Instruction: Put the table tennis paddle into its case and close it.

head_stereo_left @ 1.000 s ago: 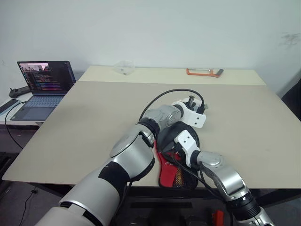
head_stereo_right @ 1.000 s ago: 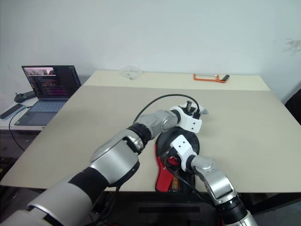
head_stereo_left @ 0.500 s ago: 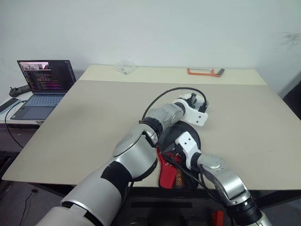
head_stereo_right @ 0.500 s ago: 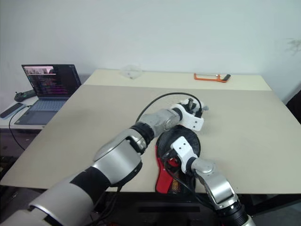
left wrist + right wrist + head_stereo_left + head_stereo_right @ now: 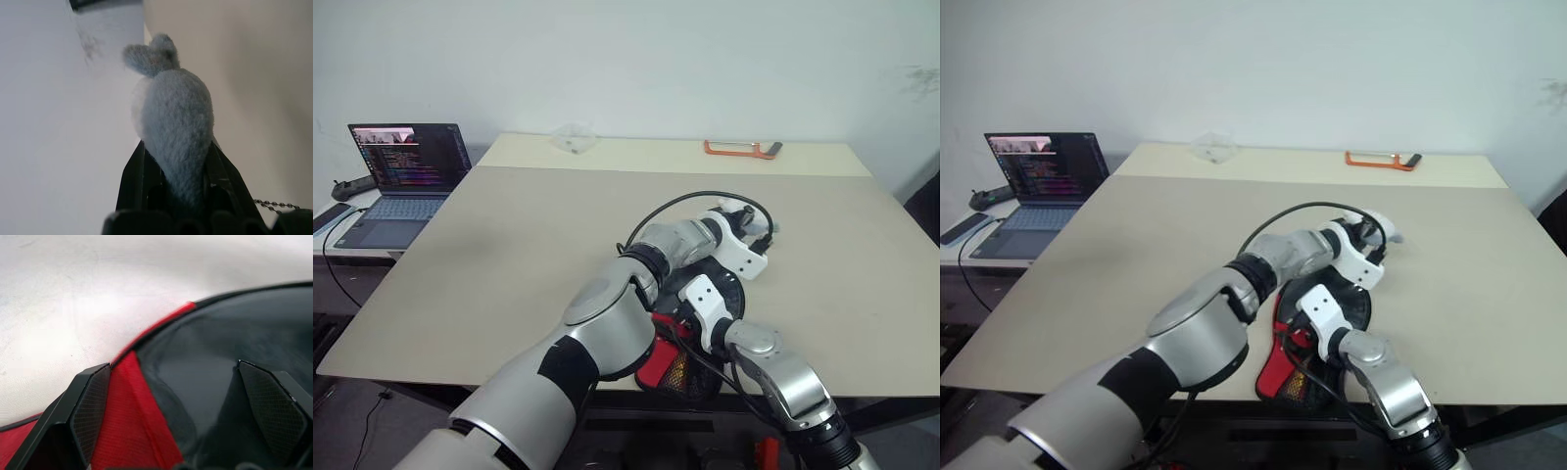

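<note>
The case (image 5: 655,369) lies at the table's near edge, with its black top away from me and its red lower part and mesh pocket near me. My left gripper (image 5: 177,147) is shut on the fuzzy grey-blue tag (image 5: 173,122), held just above the table to the right of the case's top; a bead chain (image 5: 274,204) trails from it. My right gripper (image 5: 173,374) is open, its fingers (image 5: 90,406) spread wide over the seam between the case's black (image 5: 205,377) and red fabric. The paddle is hidden.
The table (image 5: 509,255) stretches far ahead and to both sides. An orange-handled tool (image 5: 739,149) and a clear plastic piece (image 5: 573,140) lie near its far edge. An open laptop (image 5: 401,186) sits on a lower side table at the left.
My left gripper has swung to the right with the tag and rolled a little. The case's top end has shifted right with it. The right gripper has stayed put.
</note>
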Controlling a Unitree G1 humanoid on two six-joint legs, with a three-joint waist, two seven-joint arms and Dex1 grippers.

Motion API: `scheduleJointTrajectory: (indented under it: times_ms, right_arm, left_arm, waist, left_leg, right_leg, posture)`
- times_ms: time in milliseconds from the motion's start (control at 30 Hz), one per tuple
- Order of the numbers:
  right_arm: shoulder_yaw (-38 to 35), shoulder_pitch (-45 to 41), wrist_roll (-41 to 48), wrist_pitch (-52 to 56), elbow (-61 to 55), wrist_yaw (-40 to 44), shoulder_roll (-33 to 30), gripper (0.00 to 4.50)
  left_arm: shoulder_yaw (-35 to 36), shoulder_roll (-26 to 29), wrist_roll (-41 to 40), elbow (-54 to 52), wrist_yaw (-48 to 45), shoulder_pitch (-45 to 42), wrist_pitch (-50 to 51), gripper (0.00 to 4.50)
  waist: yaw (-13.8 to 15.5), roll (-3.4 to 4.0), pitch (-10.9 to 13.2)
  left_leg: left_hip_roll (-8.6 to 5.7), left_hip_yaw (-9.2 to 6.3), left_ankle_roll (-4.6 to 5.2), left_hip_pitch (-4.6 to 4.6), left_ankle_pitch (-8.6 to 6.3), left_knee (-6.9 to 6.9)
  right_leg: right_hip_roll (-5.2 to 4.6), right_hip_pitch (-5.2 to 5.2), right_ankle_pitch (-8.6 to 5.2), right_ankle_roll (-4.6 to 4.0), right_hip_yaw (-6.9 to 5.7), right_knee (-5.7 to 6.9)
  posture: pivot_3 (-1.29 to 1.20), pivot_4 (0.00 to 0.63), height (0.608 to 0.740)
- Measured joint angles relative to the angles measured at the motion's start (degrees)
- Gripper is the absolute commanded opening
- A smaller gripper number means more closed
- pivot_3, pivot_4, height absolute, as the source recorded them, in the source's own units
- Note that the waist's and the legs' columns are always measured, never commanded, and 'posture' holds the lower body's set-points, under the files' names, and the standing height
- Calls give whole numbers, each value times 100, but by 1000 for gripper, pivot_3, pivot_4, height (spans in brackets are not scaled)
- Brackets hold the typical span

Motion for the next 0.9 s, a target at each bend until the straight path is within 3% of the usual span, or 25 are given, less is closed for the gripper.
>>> scheduleJointTrajectory:
  times_ms: [200,367,600,900]
  right_arm:
    - [19,3,2,9,1,0,36,4500]
    - [20,3,13,59,1,3,83,4500]
    - [41,-103,55,177,66,52,132,4500]
    - [-23,-312,192,354,190,164,134,4500]
  left_arm:
    - [103,-8,-108,-12,-275,-17,-49,359]
    - [723,6,-820,-255,-1442,-6,-71,2048]
    - [965,126,-1137,-416,-2046,208,9,4479]
    - [1108,415,-1410,-470,-2391,497,-246,4479]
  waist:
    - [-1,8,0]
    - [-26,25,-11]
    - [-54,36,-18]
    - [-83,37,-18]
  left_leg:
    - [0,0,0,1,0,0]
    - [1,1,-1,6,-2,0]
    - [2,1,2,24,-5,1]
    - [4,-1,1,28,-4,2]
  right_leg:
    - [0,0,0,0,-2,0]
    - [0,4,0,0,-1,-1]
    - [2,19,-1,1,0,2]
    - [4,18,0,0,2,9]
  posture:
    - [0,150,740]
    - [0,150,740]
    - [0,150,740]
    - [0,150,740]
